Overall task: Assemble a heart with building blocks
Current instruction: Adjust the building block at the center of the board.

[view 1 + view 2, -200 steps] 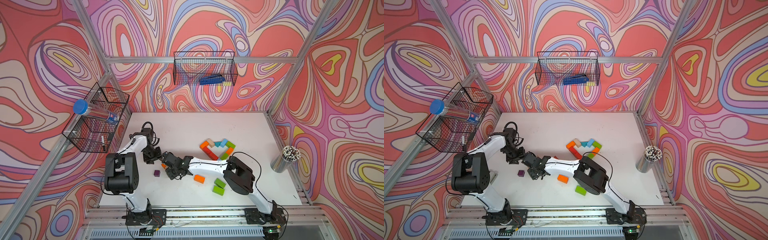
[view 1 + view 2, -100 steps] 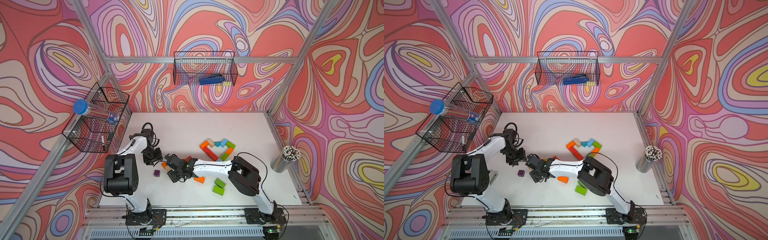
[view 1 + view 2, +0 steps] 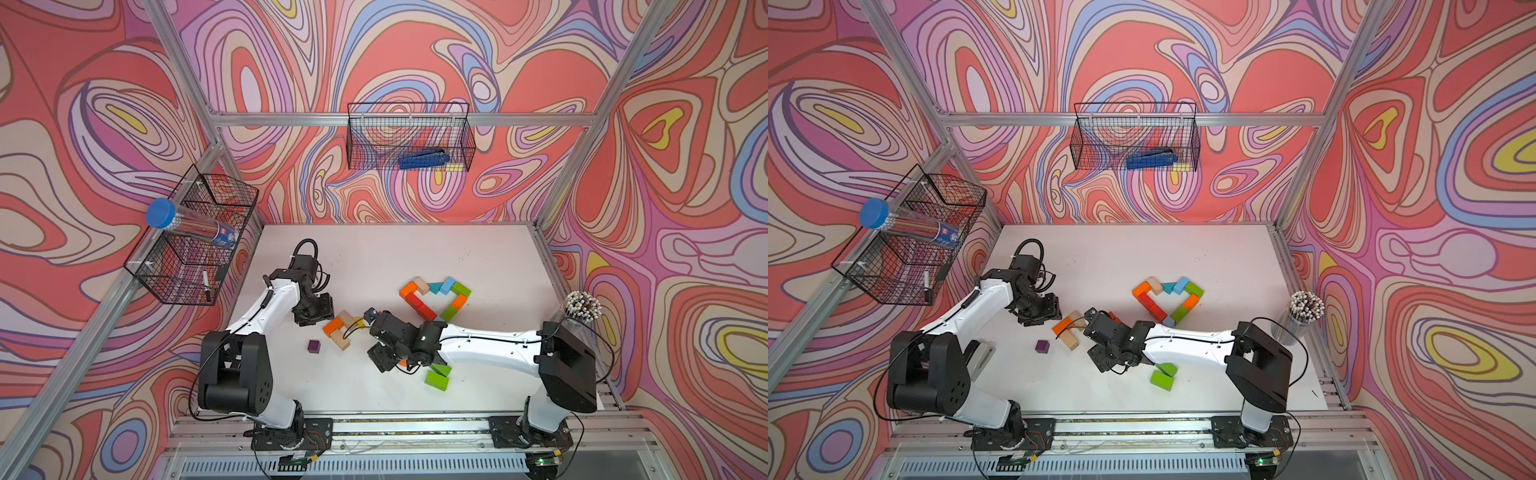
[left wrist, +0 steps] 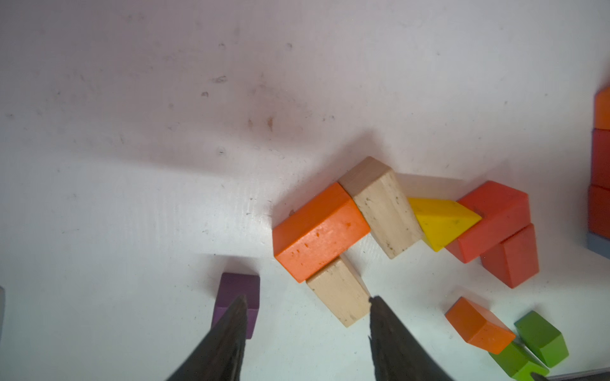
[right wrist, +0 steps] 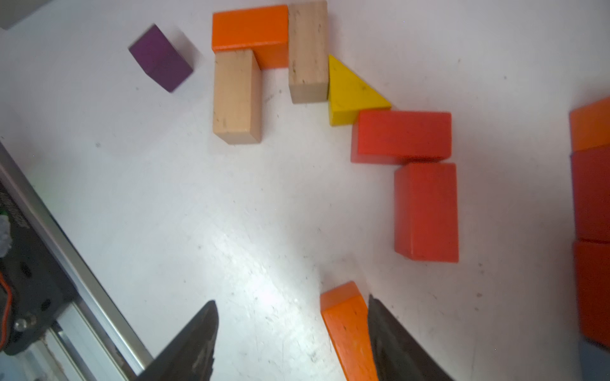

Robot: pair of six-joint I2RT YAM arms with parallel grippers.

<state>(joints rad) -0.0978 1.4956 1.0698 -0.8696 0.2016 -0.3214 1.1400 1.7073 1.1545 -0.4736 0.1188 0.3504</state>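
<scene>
Heart (image 3: 420, 305) sits mid-bench (image 3: 374, 257), slightly toward the right edge. The outline looks closed: orange, wood, teal, blue, green and red bricks touching round a bare middle. My read is you're most of the way there. I can't tell whether the loose blocks go in too.

Loose ones lie between the heart and the front-left corner: orange brick (image 4: 320, 231), two wood bricks (image 4: 383, 211), purple cube (image 4: 239, 290). Green blocks (image 3: 437, 380) are near the front edge.

Left gripper (image 4: 307, 298) hangs jaws apart and empty over the purple cube and a wood brick end. Right gripper (image 5: 292, 299) is spread wide, gripping nothing. A small orange block (image 5: 346, 326) lies on the bench below the raised gripper, touching neither finger.

The wrist views give you the yellow wedge (image 5: 351, 92) and two red bricks (image 5: 425, 211). In both top views the right arm (image 3: 490, 347) mostly hides these. Only the top views show the whole heart; a top view also shows its grey-blue tip block (image 3: 1169, 321).
</scene>
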